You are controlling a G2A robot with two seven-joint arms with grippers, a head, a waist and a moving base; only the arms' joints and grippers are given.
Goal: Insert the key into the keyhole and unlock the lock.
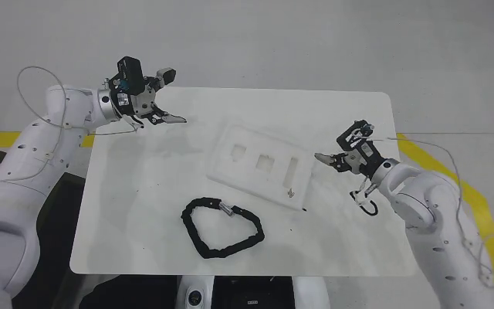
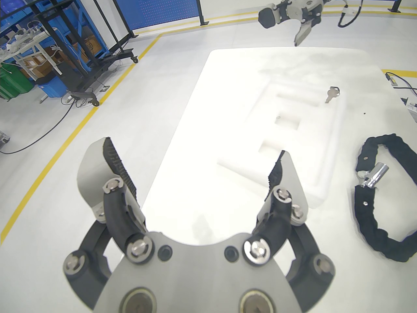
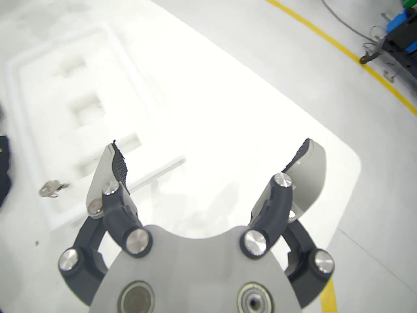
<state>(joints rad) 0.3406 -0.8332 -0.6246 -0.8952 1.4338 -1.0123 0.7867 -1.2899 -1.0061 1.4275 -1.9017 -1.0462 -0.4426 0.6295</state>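
Just ahead of my right hand (image 3: 211, 151), a little outside one fingertip (image 3: 117, 161), the key (image 3: 52, 188) lies flat on the nearest corner of the white foam tray (image 3: 42, 115). This hand is wide open and holds nothing. The long axis of the key runs roughly across the direction in which the hand points. So I judge that the wrist must turn before the fingers can close on the key's head. My left hand (image 2: 195, 151) is open and empty too, and the key is well apart from it, on the far side of the tray. The chain lock (image 1: 222, 226) rests on the surface (image 1: 139, 193), about equally far from both hands. The right hand is clearly the nearer one for the key.
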